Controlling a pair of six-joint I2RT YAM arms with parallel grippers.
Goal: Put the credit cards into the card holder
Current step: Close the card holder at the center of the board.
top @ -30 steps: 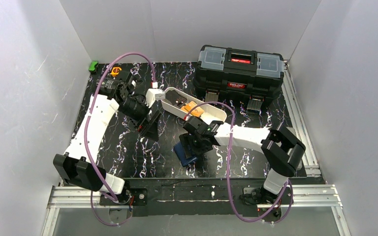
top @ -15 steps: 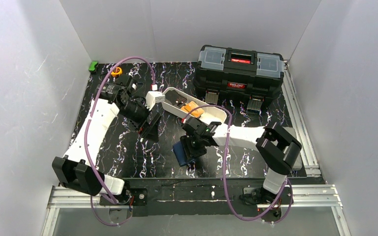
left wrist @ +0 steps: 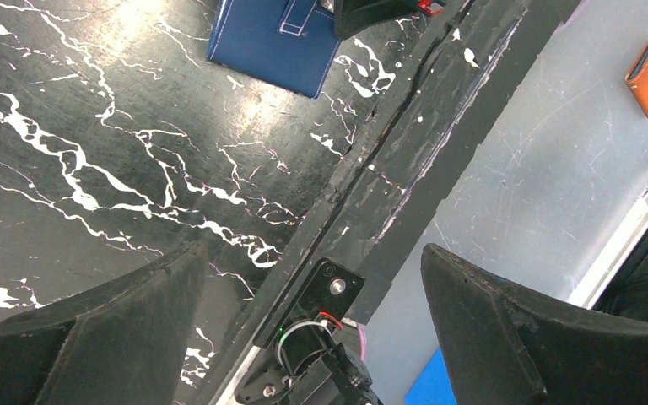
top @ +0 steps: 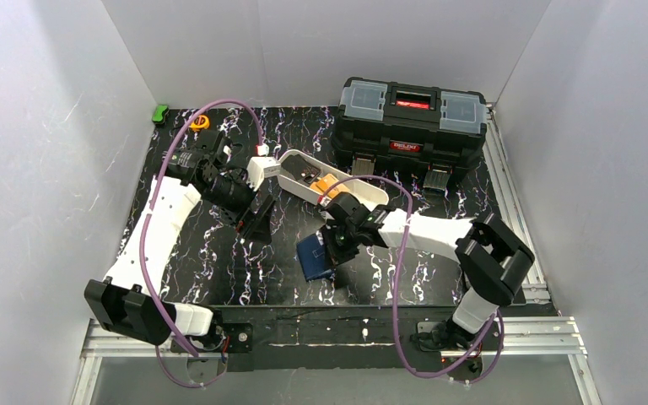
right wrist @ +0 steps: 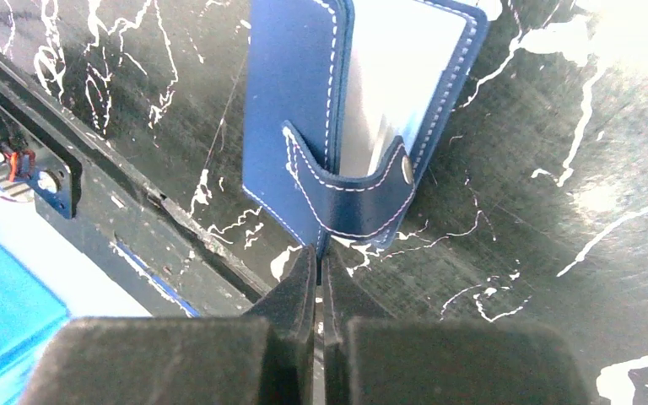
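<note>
1. The right end effector [right wrist: 319, 253] is squeezed shut. Its fingertips sit right at the edge of the card holder [right wrist: 299, 126], where the snap tab [right wrist: 346, 202] loops around. I think it's going for the tab or the cover edge so it can flip the thing open. Honestly can't tell if any leather is actually pinched between the pads or if they just closed beside it.
2. The card holder lies on the bench [top: 219, 261], toward the front and about mid-width, with the tab on the side facing the right arm. Makes sense, since that's the side the arm reaches in from.
3. The left end effector [left wrist: 312, 253] is spread wide with nothing in it. It hovers over the bench off to the card holder's left, not touching it. My guess is it's there to pin the wallet down or fetch a card once the holder is open.
4. The credit cards [top: 327, 183] aren't in play yet. The orange one sits in the white tray [top: 369, 196] behind the card holder. There's something dark beside it, maybe another card, too small to say.
5. So the way I see it: wallet opens first, cards second. The risk is that a thin tab slips out of a pinch easily, and the holder could just slide on that slick bench.
</note>
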